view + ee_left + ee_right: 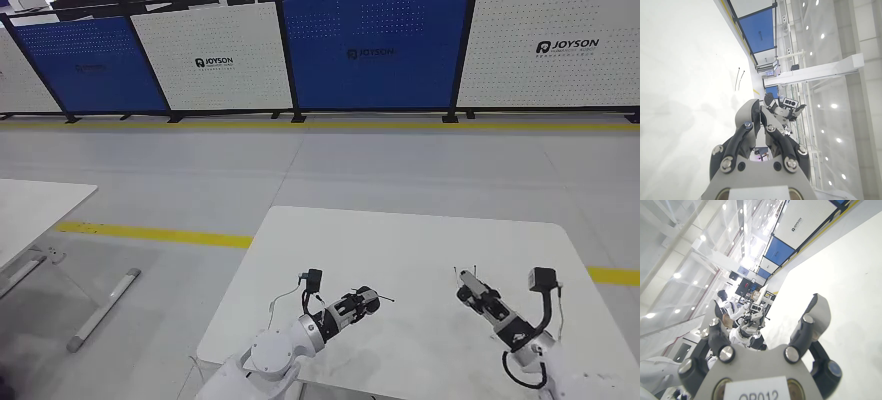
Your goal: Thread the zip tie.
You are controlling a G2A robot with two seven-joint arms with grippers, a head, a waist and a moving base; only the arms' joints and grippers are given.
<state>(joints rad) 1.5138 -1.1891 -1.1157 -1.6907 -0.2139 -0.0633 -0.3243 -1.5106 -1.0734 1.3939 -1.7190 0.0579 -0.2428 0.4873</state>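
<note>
We've got left tool (759, 109) pinching zip tie (386, 298) above desk (400, 240); right tool (467, 289) spread, spare ties (737, 79) beside it. We'd bring right in slow, catch the tail, line it with the head.

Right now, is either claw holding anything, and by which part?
The left claw is shut on a zip tie, pinched near one end with the rest sticking out; which end cannot be told. The right claw is open, holding nothing.

White table (420, 250); blue, white partition panels (375, 80) behind; yellow floor line (150, 234).
</note>
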